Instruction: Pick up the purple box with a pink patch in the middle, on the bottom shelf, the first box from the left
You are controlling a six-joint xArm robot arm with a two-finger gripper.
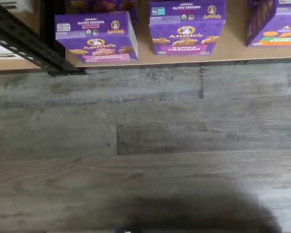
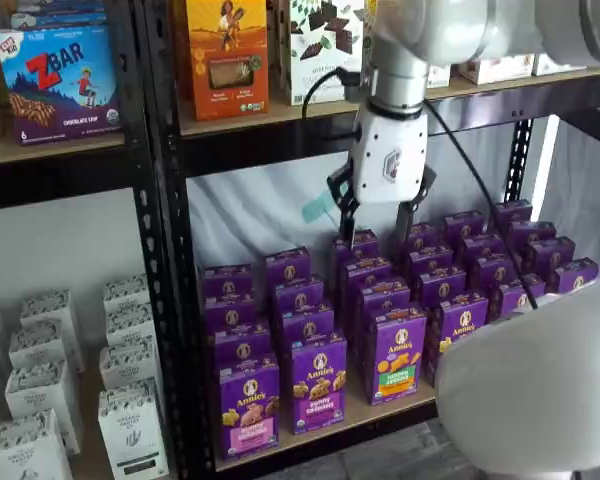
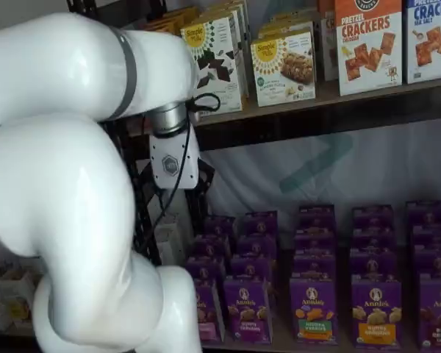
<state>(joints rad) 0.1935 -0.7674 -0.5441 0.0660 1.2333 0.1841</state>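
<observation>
1. Nearest the cameras, the white arm (image 3: 66, 191) fills much of one shelf view and hides the left ends of the rows there; a white link (image 2: 540, 390) likewise cuts off the lower right corner of the other shelf view.
2. The gripper (image 2: 378, 212) hangs below the wrist in front of an upper shelf rail, its two black fingers (image 2: 345, 195) spread with a plain gap between them and nothing held. In a shelf view the gripper body (image 3: 174, 165) shows, but its fingers are lost against the dark post.
3. In the wrist view the grey plank floor (image 1: 145, 145) takes up most of the frame, and no fingers appear; a dark blurred shape at one edge cannot be identified.
4. The purple box (image 2: 248, 408) stands upright at the front of the bottom shelf (image 2: 380, 412), leftmost in the front row, just beside the black post (image 2: 165, 300). Its long axis is vertical; its printed face, with the pink band low down, points outward toward the cameras.
5. The wrist view shows the same box (image 1: 98, 38) from above, top panel and front face both legible.
6. Relative to the gripper, the purple box lies well below and to the left, apart from the fingers.
7. Behind it, further purple boxes (image 2: 280, 270) recede in rows; their labels are too small to read.
</observation>
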